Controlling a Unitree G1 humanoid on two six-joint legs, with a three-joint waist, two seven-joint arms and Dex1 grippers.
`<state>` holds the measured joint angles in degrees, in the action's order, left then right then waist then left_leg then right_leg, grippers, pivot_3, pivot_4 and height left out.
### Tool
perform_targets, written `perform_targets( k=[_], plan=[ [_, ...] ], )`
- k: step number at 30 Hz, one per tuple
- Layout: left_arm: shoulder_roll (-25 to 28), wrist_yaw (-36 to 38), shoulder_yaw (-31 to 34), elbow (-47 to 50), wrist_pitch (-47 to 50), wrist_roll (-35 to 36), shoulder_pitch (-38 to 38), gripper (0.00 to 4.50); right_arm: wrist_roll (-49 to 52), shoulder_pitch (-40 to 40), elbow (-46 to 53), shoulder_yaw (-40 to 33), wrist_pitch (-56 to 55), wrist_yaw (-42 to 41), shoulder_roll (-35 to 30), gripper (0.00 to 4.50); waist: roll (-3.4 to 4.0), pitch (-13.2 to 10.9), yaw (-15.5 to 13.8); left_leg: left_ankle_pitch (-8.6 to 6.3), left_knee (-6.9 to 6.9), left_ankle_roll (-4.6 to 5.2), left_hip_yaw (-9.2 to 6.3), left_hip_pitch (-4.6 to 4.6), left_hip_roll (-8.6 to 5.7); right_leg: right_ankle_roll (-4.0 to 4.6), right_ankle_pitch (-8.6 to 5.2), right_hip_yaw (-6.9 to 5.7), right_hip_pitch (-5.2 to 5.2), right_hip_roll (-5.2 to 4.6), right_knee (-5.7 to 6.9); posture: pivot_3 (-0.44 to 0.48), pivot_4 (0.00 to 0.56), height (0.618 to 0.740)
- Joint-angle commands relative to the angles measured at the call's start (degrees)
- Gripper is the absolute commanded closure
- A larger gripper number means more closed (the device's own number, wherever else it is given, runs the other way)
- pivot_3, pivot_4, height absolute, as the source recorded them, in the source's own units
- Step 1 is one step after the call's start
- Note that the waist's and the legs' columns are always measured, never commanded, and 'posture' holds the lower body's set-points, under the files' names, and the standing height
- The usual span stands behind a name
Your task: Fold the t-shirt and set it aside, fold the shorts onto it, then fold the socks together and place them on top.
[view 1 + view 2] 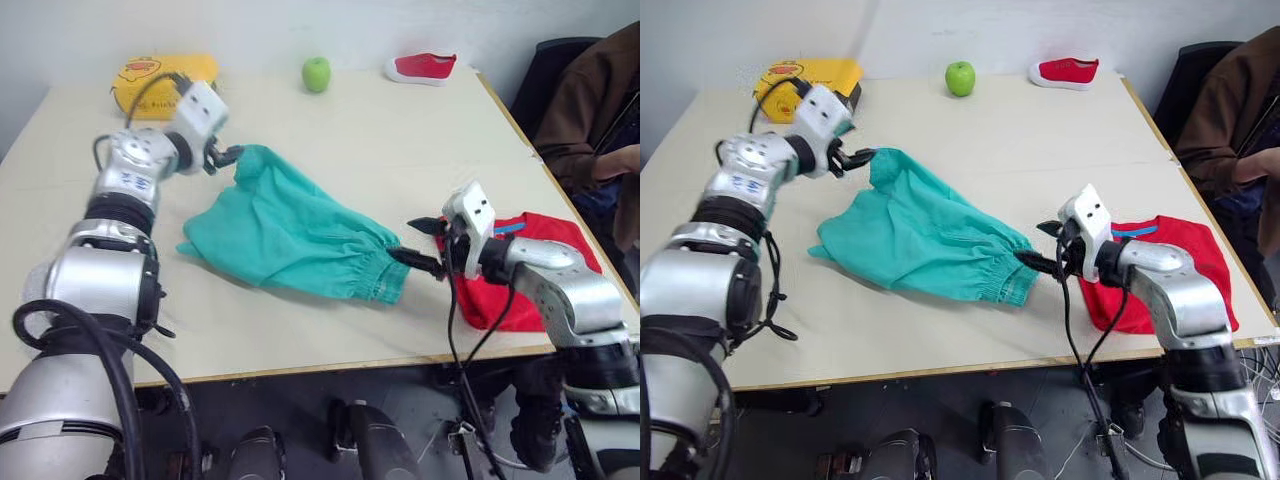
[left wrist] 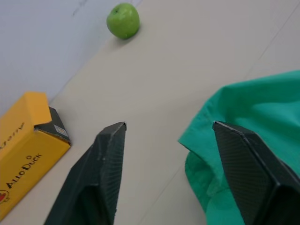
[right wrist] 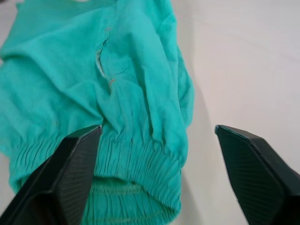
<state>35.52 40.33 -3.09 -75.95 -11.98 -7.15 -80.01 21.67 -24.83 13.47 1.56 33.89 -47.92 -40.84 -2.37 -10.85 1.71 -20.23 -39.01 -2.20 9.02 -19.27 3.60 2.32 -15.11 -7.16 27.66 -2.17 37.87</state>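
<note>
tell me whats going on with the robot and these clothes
The robot is working on the teal shorts, spread on the table. Its left gripper is open at the far end of the shorts, and its right gripper is open at the near gathered elastic end. Neither has closed on the fabric yet. The red t-shirt already lies folded at the robot's right. A green apple, a yellow box and a red shoe sit at the far edge.

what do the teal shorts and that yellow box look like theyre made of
The shorts look like soft matte woven cloth, likely cotton: they wrinkle, show stitched seams and have gathered elastic hems. The yellow box looks like printed cardboard with a slight sheen: creased edges and a folded flap.
</note>
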Motion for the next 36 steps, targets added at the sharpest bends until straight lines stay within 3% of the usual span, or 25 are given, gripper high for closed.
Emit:
perform_targets(
  k=[1,3,5,8,11,14,21,23,26,31,35,36],
  plan=[
    [2.8,15.0,2.9,5.6,-2.4,4.6,0.9,0.18,-3.4,2.3,10.3,2.7,-5.9,-2.5,-3.0,0.00,0.00,0.0,-0.1,-0.01,-0.03,-0.04,0.01,0.00,0.00,0.00,0.00,0.00,0.00,0.05,0.00,0.000,0.150,0.740],
    [5.5,29.5,2.0,13.6,0.8,7.3,7.4,0.04,-5.2,3.9,13.9,4.3,-7.0,-2.1,-3.7,0.00,0.03,0.0,0.1,-0.01,-0.04,-0.07,0.12,0.05,-0.01,0.02,-0.02,0.01,-0.03,0.08,-0.01,0.000,0.150,0.740],
    [8.3,37.5,0.9,23.1,5.0,9.2,14.4,0.04,-6.5,4.6,15.7,5.6,-7.2,-1.5,-3.6,0.00,0.06,0.0,0.4,-0.04,-0.04,-0.13,0.19,0.20,0.06,0.05,-0.04,0.20,-0.08,0.18,0.02,0.000,0.150,0.740],
    [13.2,39.4,0.5,40.1,8.4,9.3,28.0,0.04,-8.2,3.9,16.3,8.8,-7.0,-1.7,-2.7,0.00,0.04,0.0,0.5,-0.06,-0.11,-0.23,0.18,0.21,0.20,0.12,-0.08,0.43,-0.02,0.42,0.08,0.000,0.150,0.740],
    [15.8,37.8,1.2,50.3,10.1,9.0,38.1,0.04,-12.0,2.7,13.7,12.5,-9.3,-1.3,-1.6,0.00,0.03,0.0,0.1,-0.10,-0.12,-0.30,0.15,0.19,0.28,0.23,-0.15,0.55,0.07,0.49,0.05,0.000,0.150,0.740],
    [16.5,33.0,0.8,52.0,7.4,6.2,41.9,0.04,-16.2,1.4,10.6,15.2,-11.9,0.2,0.2,0.00,-0.02,0.1,-0.7,-0.10,-0.18,-0.29,0.12,0.20,0.26,0.25,-0.16,0.54,0.04,0.43,0.00,0.000,0.150,0.740],
    [12.8,22.3,-2.3,44.0,-3.3,0.0,39.3,0.04,-28.9,0.6,1.3,20.5,-24.5,3.1,0.7,0.00,-0.07,0.1,-1.6,-0.10,-0.17,-0.19,0.11,0.20,0.19,0.24,-0.16,0.54,-0.01,0.36,-0.04,0.000,0.150,0.740],
    [11.2,19.7,-2.9,40.5,-5.6,-0.9,38.1,0.00,-33.9,0.1,-3.3,21.7,-32.1,6.0,0.4,0.38,-0.08,0.1,-1.6,-0.11,-0.17,-0.18,0.13,0.21,0.15,0.24,-0.15,0.55,-0.01,0.36,-0.03,0.000,0.150,0.740],
    [8.4,19.7,-2.0,37.3,-4.9,1.7,36.7,0.60,-35.2,0.8,-6.5,20.9,-37.6,6.3,0.3,1.23,-0.11,0.1,-1.5,-0.10,-0.16,-0.19,0.14,0.32,0.14,0.24,-0.15,0.54,-0.09,0.39,-0.02,0.000,0.150,0.740],
    [8.3,21.0,-3.0,36.6,-6.0,1.2,38.1,2.20,-35.0,0.6,-8.6,19.0,-41.3,5.6,-0.2,3.00,-0.13,0.1,-1.5,-0.10,-0.12,-0.20,0.16,0.45,0.17,0.24,-0.15,0.57,-0.17,0.40,0.00,0.000,0.150,0.740],
    [8.9,25.0,-2.2,41.8,-1.7,4.9,42.1,3.50,-34.0,-0.2,-10.5,18.1,-43.3,3.9,0.0,4.36,-0.12,0.1,-1.4,-0.10,-0.10,-0.21,0.19,0.49,0.23,0.25,-0.16,0.59,-0.17,0.41,0.01,0.000,0.150,0.740],
    [9.4,26.8,-1.4,46.0,1.8,7.3,44.8,3.79,-32.9,-0.4,-10.8,17.8,-44.1,2.8,-0.1,4.50,-0.12,0.1,-1.3,-0.10,-0.09,-0.22,0.21,0.50,0.23,0.25,-0.16,0.59,-0.17,0.42,0.01,0.000,0.150,0.740]
  ],
)
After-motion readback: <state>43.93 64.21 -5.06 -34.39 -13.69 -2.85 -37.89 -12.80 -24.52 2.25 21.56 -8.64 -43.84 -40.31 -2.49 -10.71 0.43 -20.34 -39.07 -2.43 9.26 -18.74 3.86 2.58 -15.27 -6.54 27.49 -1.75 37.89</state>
